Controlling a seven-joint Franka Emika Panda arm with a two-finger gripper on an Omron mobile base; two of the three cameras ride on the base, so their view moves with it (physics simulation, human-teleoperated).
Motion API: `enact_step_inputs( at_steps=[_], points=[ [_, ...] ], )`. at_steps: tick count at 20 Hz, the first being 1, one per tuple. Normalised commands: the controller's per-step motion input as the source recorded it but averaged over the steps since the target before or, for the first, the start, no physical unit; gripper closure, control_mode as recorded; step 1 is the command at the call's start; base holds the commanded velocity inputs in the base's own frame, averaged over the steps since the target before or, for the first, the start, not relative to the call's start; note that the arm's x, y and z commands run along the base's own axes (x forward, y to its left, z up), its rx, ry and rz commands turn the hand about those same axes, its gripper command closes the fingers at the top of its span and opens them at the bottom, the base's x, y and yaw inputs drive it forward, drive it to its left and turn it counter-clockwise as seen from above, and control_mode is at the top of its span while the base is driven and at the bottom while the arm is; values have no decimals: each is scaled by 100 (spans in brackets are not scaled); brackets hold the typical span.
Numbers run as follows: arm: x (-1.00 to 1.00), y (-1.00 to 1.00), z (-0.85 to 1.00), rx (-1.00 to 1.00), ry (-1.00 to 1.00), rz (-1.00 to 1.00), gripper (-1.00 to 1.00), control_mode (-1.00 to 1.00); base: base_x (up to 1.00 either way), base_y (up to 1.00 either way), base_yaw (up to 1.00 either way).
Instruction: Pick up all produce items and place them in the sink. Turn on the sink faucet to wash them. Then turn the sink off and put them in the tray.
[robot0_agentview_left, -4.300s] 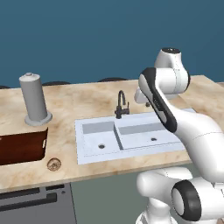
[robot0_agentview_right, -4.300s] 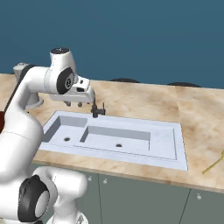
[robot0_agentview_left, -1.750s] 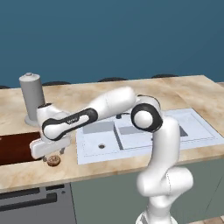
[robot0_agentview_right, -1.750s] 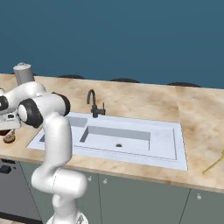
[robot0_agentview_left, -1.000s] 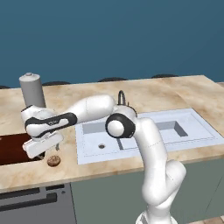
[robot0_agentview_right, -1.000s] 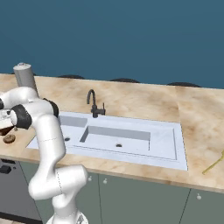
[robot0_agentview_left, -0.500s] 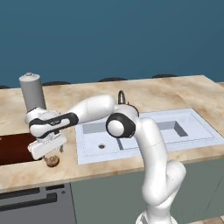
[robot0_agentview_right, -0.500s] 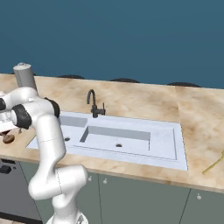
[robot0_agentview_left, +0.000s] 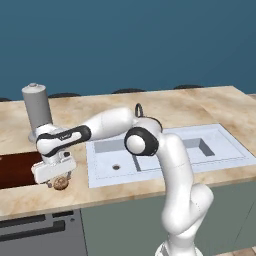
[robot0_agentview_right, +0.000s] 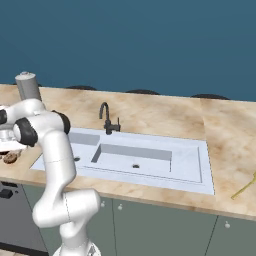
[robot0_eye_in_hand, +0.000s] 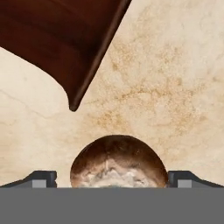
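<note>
While the arm reaches far out toward 9 o'clock, the hand (robot0_agentview_left: 56, 176) sits low over the tan-brown produce item (robot0_agentview_left: 60, 182) on the counter (robot0_agentview_left: 165, 107). From the hand camera, the item (robot0_eye_in_hand: 118, 162) lies between the two dark fingertips (robot0_eye_in_hand: 41, 178), one at 9 o'clock, one at 3; jaws spread, not clamped on it as far as I can judge. Tray (robot0_agentview_left: 17, 169) just beside, at 9 to 10 o'clock of the item; its corner (robot0_eye_in_hand: 72, 103) shows at 11 o'clock. Sink (robot0_agentview_right: 150, 160) basins hold no produce; faucet (robot0_agentview_right: 106, 120) stands at the sink's 12 o'clock edge. Red item not spotted.

Progress, by my reading: very early. First pickup pending; sink drop, washing, shutoff and tray placement all remain.
</note>
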Motion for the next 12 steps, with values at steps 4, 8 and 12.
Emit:
enact_step_inputs(
  at_steps=[4, 8, 12],
  points=[
    [-23, 0, -37, 2, 17, -3, -100, -100, 0, 0, 0],
    [-12, -1, -20, 0, 2, 0, -100, -100, 0, 0, 0],
    [-4, -9, 0, 0, 0, 0, 100, -100, 0, 0, 0]
  ],
)
